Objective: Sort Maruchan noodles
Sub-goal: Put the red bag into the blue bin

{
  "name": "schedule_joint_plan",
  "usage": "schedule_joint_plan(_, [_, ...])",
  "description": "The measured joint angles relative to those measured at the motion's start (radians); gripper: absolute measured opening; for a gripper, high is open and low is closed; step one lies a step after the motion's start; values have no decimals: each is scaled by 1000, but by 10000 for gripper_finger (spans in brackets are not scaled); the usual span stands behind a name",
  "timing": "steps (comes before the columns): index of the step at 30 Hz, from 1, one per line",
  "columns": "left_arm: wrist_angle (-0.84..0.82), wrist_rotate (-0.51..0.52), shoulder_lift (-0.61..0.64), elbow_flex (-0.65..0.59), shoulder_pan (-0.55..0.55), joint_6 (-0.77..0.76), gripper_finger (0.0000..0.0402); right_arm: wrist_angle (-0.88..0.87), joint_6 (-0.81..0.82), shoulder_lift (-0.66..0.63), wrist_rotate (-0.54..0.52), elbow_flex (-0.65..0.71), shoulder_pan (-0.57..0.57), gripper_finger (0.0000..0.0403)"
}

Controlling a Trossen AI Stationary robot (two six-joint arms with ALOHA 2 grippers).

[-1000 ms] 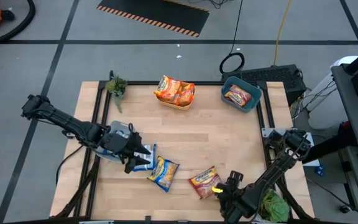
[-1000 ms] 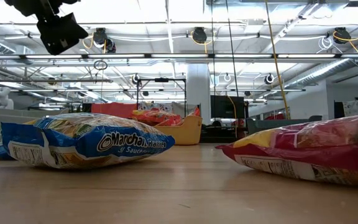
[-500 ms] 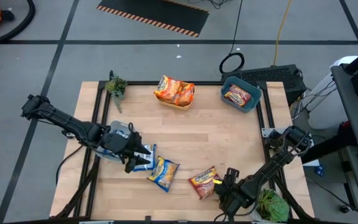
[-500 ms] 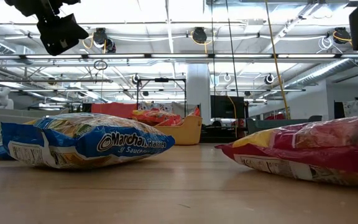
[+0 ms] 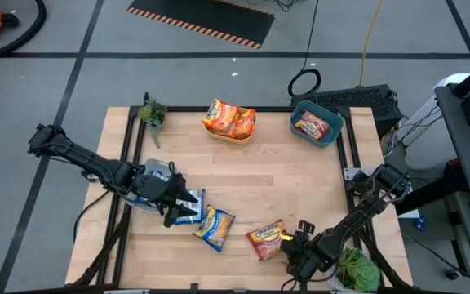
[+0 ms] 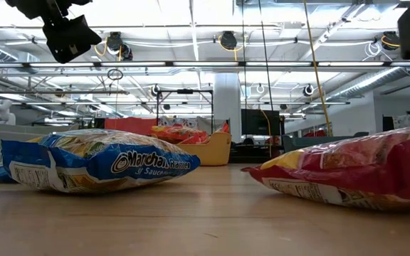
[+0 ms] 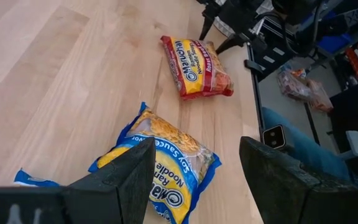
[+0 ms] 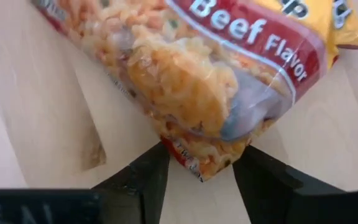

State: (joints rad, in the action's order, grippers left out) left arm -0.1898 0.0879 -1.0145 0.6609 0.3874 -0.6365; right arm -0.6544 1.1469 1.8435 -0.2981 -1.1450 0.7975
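Observation:
A red-brown beef packet lies flat near the table's near edge, large in the low view. My right gripper is open just to its right, with its fingers on either side of the packet's end. A blue-and-yellow packet lies flat to the left. Another blue packet lies beside it. My left gripper is open and hangs above these two, touching nothing. The yellow bin holds orange packets, and the teal bin holds a red one. My right gripper has the red-brown packet's crimped end between its open fingers, coming low from the table's near-right side. The end reaches in between both fingers, and the left finger's inner side seems to meet it. The packet lies flat on the table.
A grey bin sits under my left arm at the table's left edge. Small plants stand at the far-left corner and the near-right corner. Bare wood stretches across the table's middle.
My right gripper has moved toward the table's left, closing in on the red-brown packet's end. In the low view the packet has shifted a little leftward and stands slightly higher. My left gripper has kept still.

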Motion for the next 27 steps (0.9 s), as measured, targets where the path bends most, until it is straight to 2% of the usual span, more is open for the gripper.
schedule_joint_plan(8, [0, 0, 0, 0, 0, -5, 239, -5, 48, -3, -19, 0, -11, 236])
schedule_joint_plan(13, [0, 1, 0, 0, 0, -17, 239, 1, 21, -3, -21, 0, -30, 243])
schedule_joint_plan(18, [-1, 1, 0, 0, 0, -11, 239, 1, 8, -4, -17, 0, -51, 188])
schedule_joint_plan(27, [0, 1, 0, 0, 0, -1, 239, -3, -82, -17, -15, 0, -73, 37])
